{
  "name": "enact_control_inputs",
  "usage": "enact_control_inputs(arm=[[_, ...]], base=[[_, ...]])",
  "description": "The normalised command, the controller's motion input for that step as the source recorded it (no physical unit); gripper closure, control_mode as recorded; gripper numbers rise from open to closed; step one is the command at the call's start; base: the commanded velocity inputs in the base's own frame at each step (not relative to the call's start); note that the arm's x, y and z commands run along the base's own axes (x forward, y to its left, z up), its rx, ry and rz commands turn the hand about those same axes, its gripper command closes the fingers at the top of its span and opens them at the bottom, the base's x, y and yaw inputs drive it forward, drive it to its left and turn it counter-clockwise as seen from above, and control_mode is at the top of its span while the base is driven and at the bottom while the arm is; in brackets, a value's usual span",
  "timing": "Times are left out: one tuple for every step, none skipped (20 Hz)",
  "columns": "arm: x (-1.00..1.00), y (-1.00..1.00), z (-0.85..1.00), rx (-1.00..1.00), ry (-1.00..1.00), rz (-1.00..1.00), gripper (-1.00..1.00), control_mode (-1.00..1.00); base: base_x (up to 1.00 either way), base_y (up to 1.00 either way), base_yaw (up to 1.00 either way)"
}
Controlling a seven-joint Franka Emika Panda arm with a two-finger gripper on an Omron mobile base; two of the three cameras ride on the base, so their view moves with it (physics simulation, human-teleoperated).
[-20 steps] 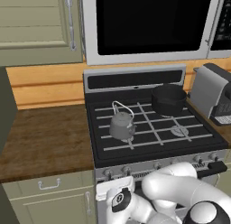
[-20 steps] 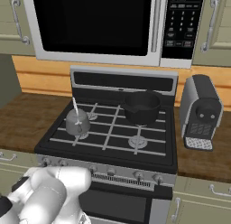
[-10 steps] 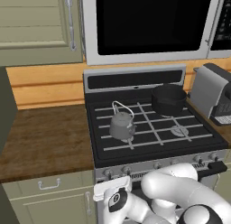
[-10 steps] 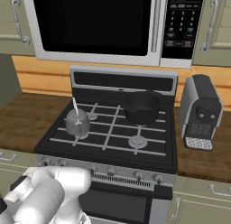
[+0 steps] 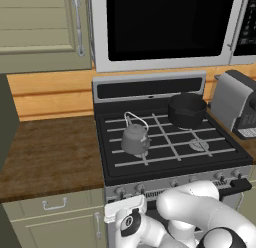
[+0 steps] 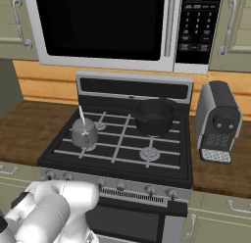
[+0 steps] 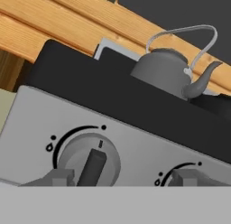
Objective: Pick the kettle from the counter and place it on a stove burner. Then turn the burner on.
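nothing has shifted: kettle (image 5: 135, 138) on front-left stove burner (image 5: 141, 151), spread tool (image 7: 119, 177) flanking a knob (image 7: 90, 162).

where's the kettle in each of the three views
Left base view: kettle just right of centre, on the stovetop's front left grate.
Right base view: kettle left of centre, on the same grate.
Hand view: kettle upper right, above the knob panel.
Shared landmark: the black stovetop it sits on.
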Motion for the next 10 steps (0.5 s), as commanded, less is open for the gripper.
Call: enact_control_inputs(arm=[[0.0, 0.0, 0.0, 0.0, -0.05, 0.0, -1.0, -1.0], [-0.44, 0.0, 0.0, 0.0, -0.15, 0.05, -1.0, -1.0], [-0.46, 0.0, 0.0, 0.0, -0.13, 0.04, -1.0, -1.0], [-0.56, 0.09, 0.0, 0.0, -0.17, 0.04, -1.0, -1.0], [-0.31, 0.11, 0.0, 0.0, -0.13, 0.0, -1.0, -1.0], [-0.13, 0.11, 0.0, 0.0, -0.09, 0.0, -1.0, -1.0], [-0.21, 0.09, 0.01, 0.0, -0.08, 0.0, -1.0, -1.0], [-0.23, 0.07, 0.07, 0.0, -0.11, 0.0, -1.0, -1.0], [0.0, 0.0, 0.04, 0.0, -0.06, 0.0, -1.0, -1.0], [0.08, 0.0, 0.09, 0.0, -0.02, 0.0, -1.0, -1.0]], base=[[0.0, 0.0, 0.0], [0.0, 0.0, 0.0], [0.0, 0.0, 0.0], [0.0, 0.0, 0.0], [0.0, 0.0, 0.0], [0.0, 0.0, 0.0], [0.0, 0.0, 0.0], [0.0, 0.0, 0.0], [0.0, 0.0, 0.0], [0.0, 0.0, 0.0]])
